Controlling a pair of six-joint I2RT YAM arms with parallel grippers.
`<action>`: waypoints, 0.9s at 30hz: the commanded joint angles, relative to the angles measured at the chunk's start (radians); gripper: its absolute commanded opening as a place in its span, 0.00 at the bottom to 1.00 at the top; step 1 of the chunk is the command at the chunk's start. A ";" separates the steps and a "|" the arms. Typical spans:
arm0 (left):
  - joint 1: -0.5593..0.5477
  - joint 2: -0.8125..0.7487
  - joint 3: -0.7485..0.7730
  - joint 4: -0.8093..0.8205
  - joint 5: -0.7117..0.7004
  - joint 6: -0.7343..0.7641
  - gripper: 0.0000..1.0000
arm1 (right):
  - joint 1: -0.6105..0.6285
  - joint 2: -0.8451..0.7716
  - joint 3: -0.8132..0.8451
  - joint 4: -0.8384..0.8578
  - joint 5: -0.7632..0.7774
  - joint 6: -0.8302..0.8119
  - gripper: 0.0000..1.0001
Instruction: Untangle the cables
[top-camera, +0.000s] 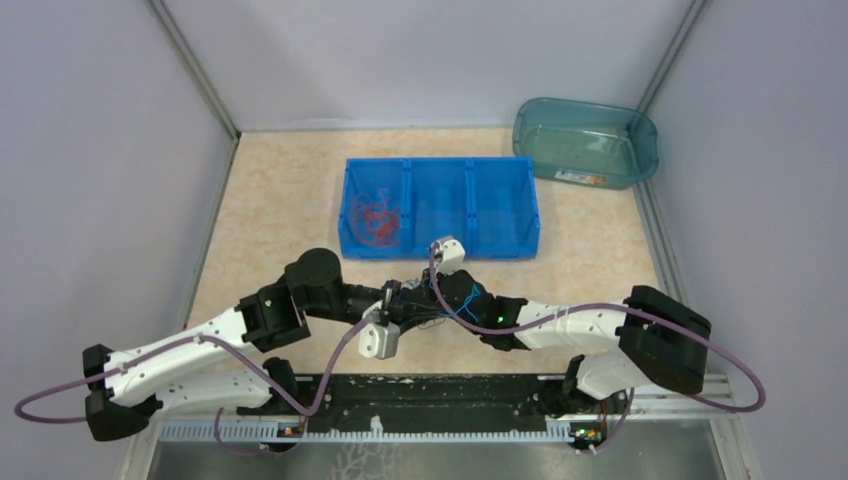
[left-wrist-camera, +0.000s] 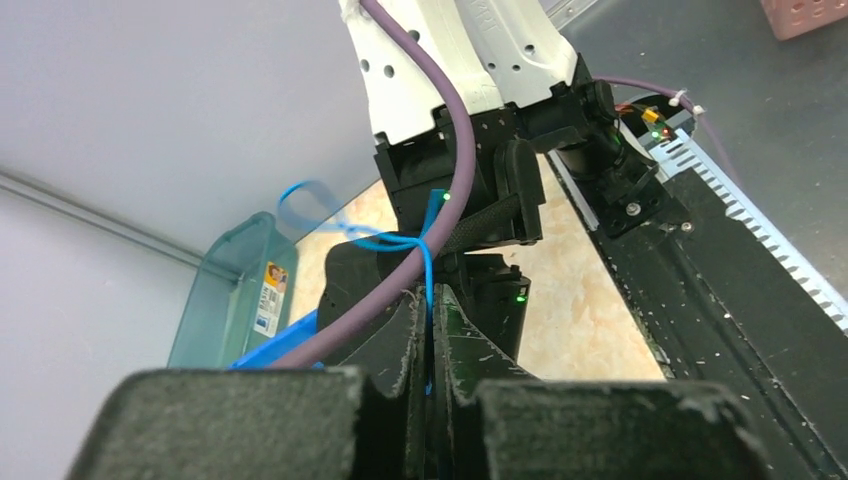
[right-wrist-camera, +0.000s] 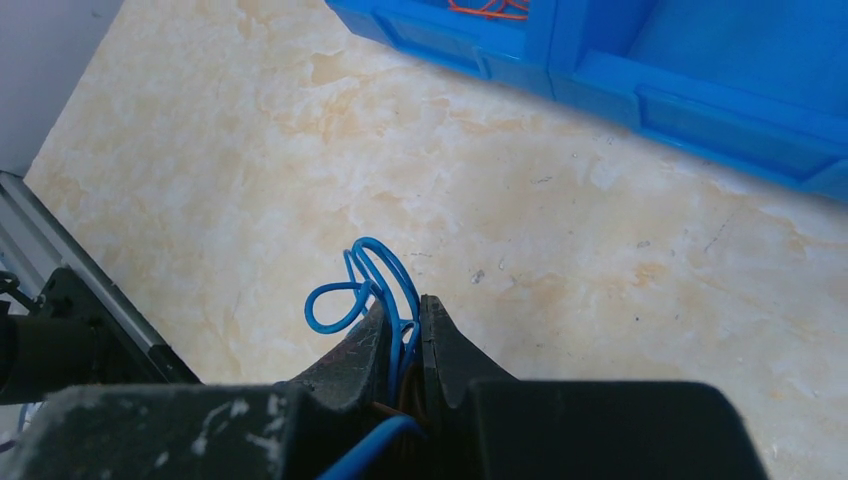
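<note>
Mottled beige tabletop (right-wrist-camera: 600, 230), pale matte walls (top-camera: 420, 60). Thin, glossy blue cables (right-wrist-camera: 400, 305) are pinched between both scuffed black grippers: left gripper (left-wrist-camera: 430, 322) clamps one strand, right gripper (right-wrist-camera: 405, 338) clamps loops curling past its fingertips.

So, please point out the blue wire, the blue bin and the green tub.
blue wire (right-wrist-camera: 365, 285), right wrist view, its loop.
blue bin (top-camera: 500, 247), top view, front wall.
green tub (top-camera: 620, 175), top view, front wall.

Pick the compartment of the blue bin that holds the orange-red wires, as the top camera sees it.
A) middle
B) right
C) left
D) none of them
C: the orange-red wires lie bunched in the left compartment of the blue bin; the other two show none.
</note>
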 joint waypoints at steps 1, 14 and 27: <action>-0.006 -0.027 0.065 -0.033 -0.035 -0.010 0.02 | -0.031 -0.043 -0.056 0.123 -0.018 0.013 0.00; 0.027 -0.095 0.126 -0.289 -0.400 0.275 0.01 | -0.076 -0.218 -0.310 0.435 -0.229 0.069 0.15; 0.080 0.007 0.317 0.065 -0.568 0.295 0.01 | -0.078 -0.300 -0.404 0.423 -0.266 0.020 0.62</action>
